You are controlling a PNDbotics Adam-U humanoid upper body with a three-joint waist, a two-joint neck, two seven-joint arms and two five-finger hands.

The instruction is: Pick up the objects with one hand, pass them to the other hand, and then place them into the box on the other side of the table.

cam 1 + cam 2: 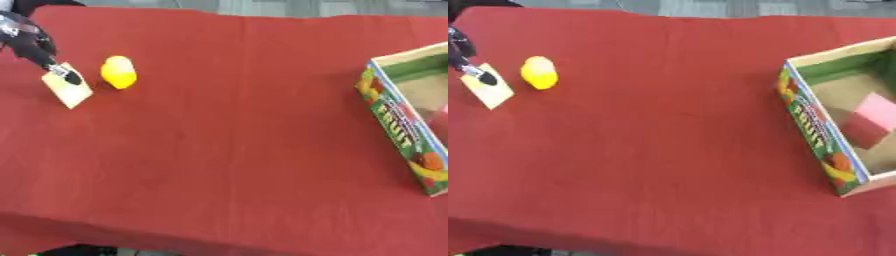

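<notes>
A flat tan block (68, 89) lies on the red tablecloth (227, 140) at the far left. My left hand (28, 41) comes in from the upper left corner, and one straight dark fingertip (70, 77) hovers above the block's top end. Nothing is curled round the block. A yellow lemon-shaped object (118, 72) sits just right of the block, apart from the hand. At the right edge stands an open cardboard fruit box (807, 117) with a pink and red block (870, 120) inside it. My right hand shows in no view.
The red cloth stretches bare between the yellow object and the box. Its front edge (131, 240) drops off along the bottom of the view. Grey floor shows beyond the table's far edge.
</notes>
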